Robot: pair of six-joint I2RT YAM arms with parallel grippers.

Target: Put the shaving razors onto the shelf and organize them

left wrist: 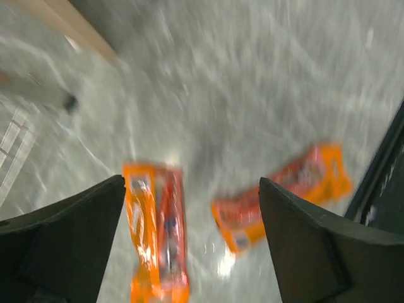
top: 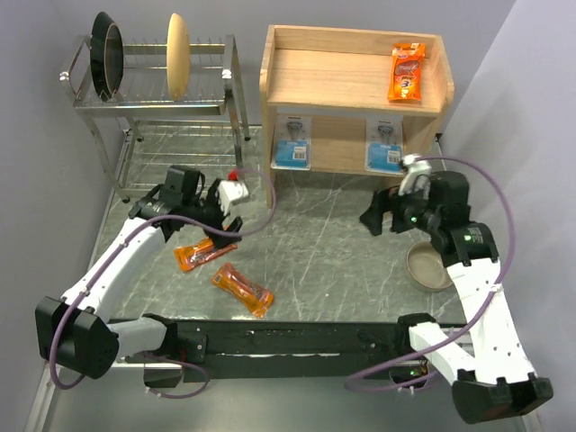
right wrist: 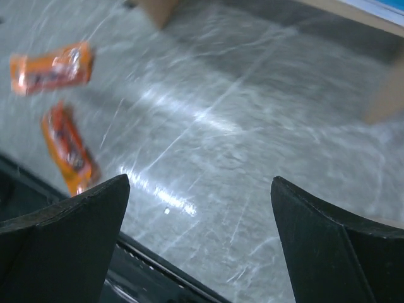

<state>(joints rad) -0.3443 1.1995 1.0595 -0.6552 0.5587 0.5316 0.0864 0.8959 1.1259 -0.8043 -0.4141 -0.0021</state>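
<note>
Shaving razors [top: 242, 288]: we see one orange packet [top: 407, 72] on the shelf [top: 333, 76] top, two blue cards [top: 292, 148] below; two loose packets [top: 205, 254] left on table [top: 333, 243]. Left gripper [left wrist: 192, 186], right gripper [right wrist: 201, 182] both spread, empty.

Three orange razor packets [top: 205, 254] show: two below the left gripper [top: 223, 211], one on the single shelf [top: 333, 76] beyond the right gripper [top: 382, 214]. Two blue-and-white blister cards [top: 292, 142] stand ahead of that gripper, one bowl [top: 430, 265] behind it. One wire rack [top: 153, 106] holds two dishes [top: 176, 56].
</note>
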